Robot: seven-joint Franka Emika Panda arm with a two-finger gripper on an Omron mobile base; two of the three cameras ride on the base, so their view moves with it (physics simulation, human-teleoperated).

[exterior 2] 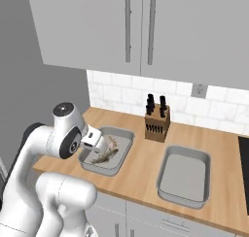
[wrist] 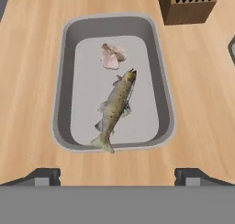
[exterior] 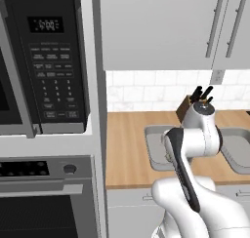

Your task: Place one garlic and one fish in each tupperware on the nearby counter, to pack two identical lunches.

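In the left tupperware (wrist: 62,103) I see a fish (wrist: 115,106) and a garlic (wrist: 112,57); gripper (wrist: 116,176) wide open, empty; right tupperware (exterior 2: 204,184) unfilled

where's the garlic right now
The garlic lies inside the tupperware left of the knife block, at the end nearest that block, just off the fish's head.

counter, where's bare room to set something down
Free: the right tupperware is bare inside, and the wooden counter is open between the two containers, in front of the knife block. Crowded: the left tupperware already holds a fish and a garlic.
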